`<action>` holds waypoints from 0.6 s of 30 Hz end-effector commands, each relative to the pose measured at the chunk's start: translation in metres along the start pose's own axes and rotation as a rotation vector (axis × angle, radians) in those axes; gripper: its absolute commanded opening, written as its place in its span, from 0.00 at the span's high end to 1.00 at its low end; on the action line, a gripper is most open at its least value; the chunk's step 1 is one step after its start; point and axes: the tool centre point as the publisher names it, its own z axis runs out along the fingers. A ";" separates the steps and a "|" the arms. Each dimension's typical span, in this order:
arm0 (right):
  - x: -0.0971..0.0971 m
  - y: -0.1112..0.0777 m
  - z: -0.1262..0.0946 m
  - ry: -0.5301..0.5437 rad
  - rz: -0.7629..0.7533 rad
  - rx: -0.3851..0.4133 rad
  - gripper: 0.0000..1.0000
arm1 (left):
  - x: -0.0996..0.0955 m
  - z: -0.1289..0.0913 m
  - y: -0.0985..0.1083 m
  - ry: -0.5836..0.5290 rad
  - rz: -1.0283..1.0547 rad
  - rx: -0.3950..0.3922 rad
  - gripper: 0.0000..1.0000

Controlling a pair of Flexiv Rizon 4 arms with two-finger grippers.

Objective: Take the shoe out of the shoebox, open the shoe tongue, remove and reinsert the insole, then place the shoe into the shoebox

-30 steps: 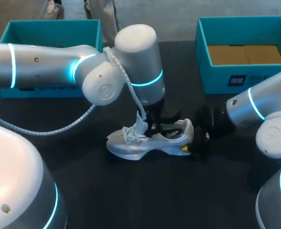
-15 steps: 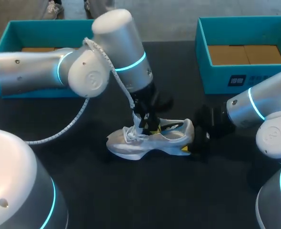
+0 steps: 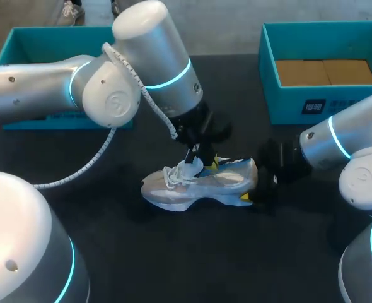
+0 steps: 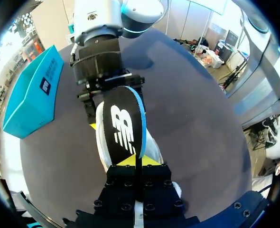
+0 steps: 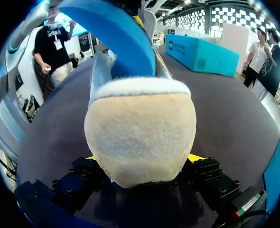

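A white sneaker (image 3: 192, 189) lies on the black table, toe to the left. My left gripper (image 3: 195, 154) stands over its opening, shut on the black, blue-edged insole (image 4: 123, 128), whose front end is still inside the shoe (image 4: 101, 142). In the left wrist view this gripper (image 4: 137, 168) pinches the insole's rear part. My right gripper (image 3: 254, 183) is at the heel (image 5: 140, 133), its wide-set yellow-tipped fingers pressing it from both sides. The insole's blue underside (image 5: 116, 38) arches up above the heel. My right gripper (image 4: 107, 92) shows beyond the insole.
A teal shoebox (image 3: 299, 101) with brown card inside stands at the back right. Another teal box (image 3: 66, 44) is at the back left, partly behind my left arm. Bare black tabletop (image 3: 205, 252) lies in front of the shoe.
My left arm has swung its wrist back and to the left and tilted, lifting the insole's rear end up out of the shoe. The right arm and the shoe have stayed put.
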 end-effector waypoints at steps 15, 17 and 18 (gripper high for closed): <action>-0.001 -0.001 0.000 -0.001 0.000 0.002 1.00 | 0.002 -0.004 -0.019 -0.005 0.049 -0.003 0.35; -0.001 -0.001 0.000 -0.001 0.000 0.002 1.00 | 0.003 -0.006 -0.019 -0.011 0.048 -0.001 0.18; -0.001 -0.001 0.000 -0.001 0.000 0.002 1.00 | 0.004 -0.007 -0.018 -0.016 0.050 0.000 0.16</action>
